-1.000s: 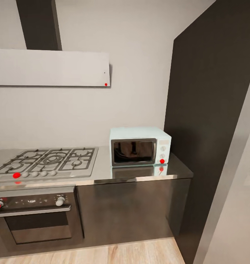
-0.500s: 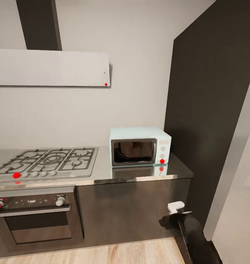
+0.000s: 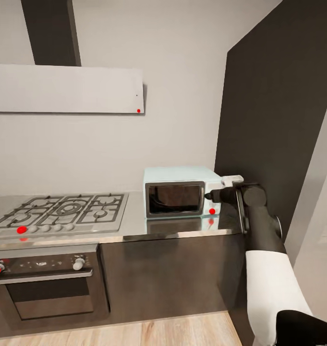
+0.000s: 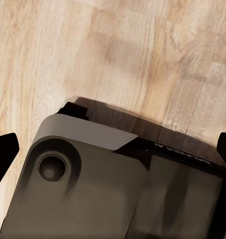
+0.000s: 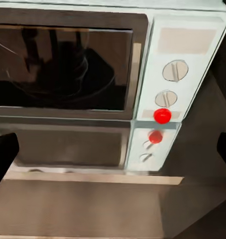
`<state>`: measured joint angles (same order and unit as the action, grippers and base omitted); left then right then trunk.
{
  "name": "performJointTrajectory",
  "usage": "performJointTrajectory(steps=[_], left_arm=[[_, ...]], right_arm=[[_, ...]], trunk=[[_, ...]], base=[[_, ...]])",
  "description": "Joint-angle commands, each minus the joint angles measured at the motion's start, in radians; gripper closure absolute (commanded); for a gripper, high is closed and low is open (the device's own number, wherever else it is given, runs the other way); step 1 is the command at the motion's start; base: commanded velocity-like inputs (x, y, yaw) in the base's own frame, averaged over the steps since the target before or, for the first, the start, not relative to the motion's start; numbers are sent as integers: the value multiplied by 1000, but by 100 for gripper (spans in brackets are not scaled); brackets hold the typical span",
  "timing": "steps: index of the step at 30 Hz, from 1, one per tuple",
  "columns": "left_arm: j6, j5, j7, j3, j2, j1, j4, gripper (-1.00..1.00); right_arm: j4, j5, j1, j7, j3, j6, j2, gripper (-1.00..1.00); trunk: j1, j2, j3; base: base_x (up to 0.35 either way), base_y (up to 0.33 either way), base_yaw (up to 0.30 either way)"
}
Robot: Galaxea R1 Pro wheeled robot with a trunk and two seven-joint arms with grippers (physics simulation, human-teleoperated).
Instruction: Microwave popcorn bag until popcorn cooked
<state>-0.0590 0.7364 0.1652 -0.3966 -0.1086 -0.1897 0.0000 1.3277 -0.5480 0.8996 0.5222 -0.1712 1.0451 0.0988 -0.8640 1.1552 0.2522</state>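
Head view: right gripper raised at the microwave, level w/ its knob panel. Microwave sits at the right end of the countertop, back near the wall, well right of the gas hob.

Step in hand, as we judge it: reach for the microwave, prob. to open the door or work the controls. Door looks shut, so nothing can go in yet. Popcorn bag location: we can't say from these frames.

Jaws: right wrist view shows two dark fingertips at opposite frame edges, wide apart, nothing between them, so released. Left wrist view likewise: tips spread, pointing down at the wood floor over the robot's own base; left gripper idle, released.

Microwave appearance: pale mint-blue box, dark glass door in dark grey frame, side panel w/ two knobs and a red round light below. Glossy countertop mirrors its front.

Next move, we est.: close in on the door edge by the panel; needs careful alignment, since the fingers are apart from it as yet.
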Motion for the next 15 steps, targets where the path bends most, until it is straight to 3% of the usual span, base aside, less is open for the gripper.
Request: performJointTrajectory(steps=[1, 3, 6, 7, 10, 11, 12, 15], left_arm=[[-2, 8, 4, -8, 0, -1, 0, -100], [-2, 8, 4, -8, 0, -1, 0, -100], [-2, 8, 4, -8, 0, -1, 0, -100], [-2, 8, 4, -8, 0, -1, 0, -100], [-2, 8, 4, -8, 0, -1, 0, -100], [-2, 8, 4, -8, 0, -1, 0, -100], [-2, 8, 4, -8, 0, -1, 0, -100], [-2, 8, 4, -8, 0, -1, 0, -100]], right_arm=[[0, -10, 3, 11, -15, 2, 3, -100], [-21, -6, 6, 11, -84, -25, 5, -100], [-109, -4, 4, 11, -164, -249, -1, -100], [-173, -3, 4, 12, -217, -370, -2, -100], [-294, -5, 4, 12, -298, -515, -7, -100], [-323, -5, 4, 11, -314, -546, -8, -100], [-392, -11, 4, 9, -339, -646, -11, -100], [-404, -10, 4, 8, -343, -665, -11, -100]], trunk=[[0, 1, 1], [0, 1, 1], [0, 1, 1], [0, 1, 1], [0, 1, 1], [0, 1, 1], [0, 1, 1], [0, 1, 1]], base=[[0, 0, 0], [0, 0, 0], [0, 0, 0], [0, 0, 0], [0, 0, 0], [0, 0, 0], [0, 0, 0], [0, 0, 0]])
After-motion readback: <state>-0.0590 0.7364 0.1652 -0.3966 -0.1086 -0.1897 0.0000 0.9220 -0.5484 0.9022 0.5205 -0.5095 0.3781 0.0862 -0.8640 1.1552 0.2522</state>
